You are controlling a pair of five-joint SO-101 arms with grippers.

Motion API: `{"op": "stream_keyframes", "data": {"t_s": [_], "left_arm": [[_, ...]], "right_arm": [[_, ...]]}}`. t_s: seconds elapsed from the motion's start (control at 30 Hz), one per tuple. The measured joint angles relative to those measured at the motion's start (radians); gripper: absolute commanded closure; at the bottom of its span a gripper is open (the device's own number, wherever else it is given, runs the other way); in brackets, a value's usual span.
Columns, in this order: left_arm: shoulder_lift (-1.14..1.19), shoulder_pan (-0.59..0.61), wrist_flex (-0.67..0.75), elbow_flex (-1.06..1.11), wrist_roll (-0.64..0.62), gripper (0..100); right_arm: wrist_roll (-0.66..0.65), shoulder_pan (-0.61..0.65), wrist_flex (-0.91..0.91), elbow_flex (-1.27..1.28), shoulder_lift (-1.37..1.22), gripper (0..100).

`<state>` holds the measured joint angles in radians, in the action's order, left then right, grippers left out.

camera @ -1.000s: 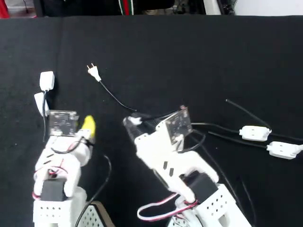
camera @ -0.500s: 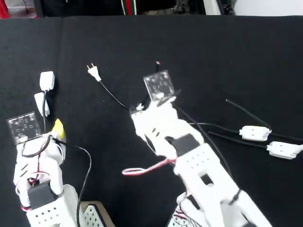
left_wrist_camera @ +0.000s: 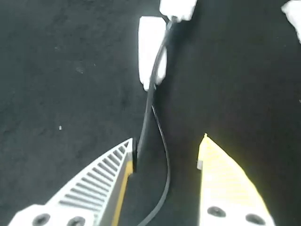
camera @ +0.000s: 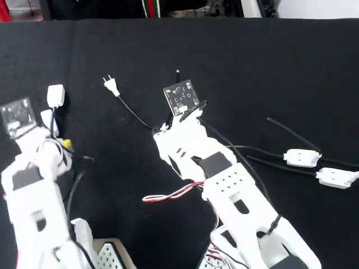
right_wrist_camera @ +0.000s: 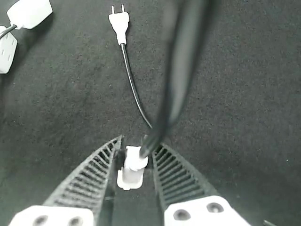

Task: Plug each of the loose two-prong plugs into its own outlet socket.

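My right gripper [right_wrist_camera: 137, 147] is shut on a small white plug [right_wrist_camera: 131, 168] whose black cable runs out between the fingers. In the high view this gripper [camera: 160, 130] sits mid-table. A loose two-prong plug [camera: 110, 85] lies farther back on the cloth, and also appears ahead of the right wrist as the plug [right_wrist_camera: 118, 19]. My left gripper [left_wrist_camera: 167, 139] is open, with a black cable lying between its grey and yellow fingers. Just ahead of it lie two white sockets [left_wrist_camera: 151, 47], [left_wrist_camera: 178, 7], near the table's left edge [camera: 55, 95].
Two more white sockets [camera: 302, 157], [camera: 334, 177] with black cables lie at the right. A black cloth [camera: 235, 61] covers the table. Thin cables cross the middle between the arms.
The left arm has swung left, so its gripper now hangs over the left sockets. The right arm has stretched toward the back, then shifted only slightly.
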<state>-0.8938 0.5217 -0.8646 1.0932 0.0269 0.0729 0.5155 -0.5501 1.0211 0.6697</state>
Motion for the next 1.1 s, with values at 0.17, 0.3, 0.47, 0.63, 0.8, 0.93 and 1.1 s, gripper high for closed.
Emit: {"op": "stream_keyframes", "data": {"t_s": [0.17,0.3,0.47,0.63,0.8,0.93,1.1], "left_arm": [[0.273,0.083,0.140,-0.089,0.020,77],[0.440,0.129,0.155,-0.222,0.020,77],[0.632,0.130,0.075,-0.468,0.020,77],[0.853,0.048,-0.092,-0.784,0.020,77],[1.083,-0.029,-0.170,-1.074,0.020,73],[1.252,-0.040,-0.175,-1.286,0.020,68],[1.461,-0.041,-0.175,-1.551,0.018,68]], "right_arm": [[-0.014,-0.009,-0.035,0.000,0.000,98.7],[-0.057,-0.064,-0.109,-0.055,-0.008,98.7],[-0.081,-0.132,-0.180,-0.084,-0.009,98.7],[-0.097,-0.138,-0.193,-0.084,-0.009,98.7],[-0.097,-0.146,-0.193,-0.084,-0.009,98.7],[-0.097,-0.143,-0.193,-0.084,-0.009,98.7],[-0.097,-0.143,-0.193,-0.084,-0.009,98.7]]}}
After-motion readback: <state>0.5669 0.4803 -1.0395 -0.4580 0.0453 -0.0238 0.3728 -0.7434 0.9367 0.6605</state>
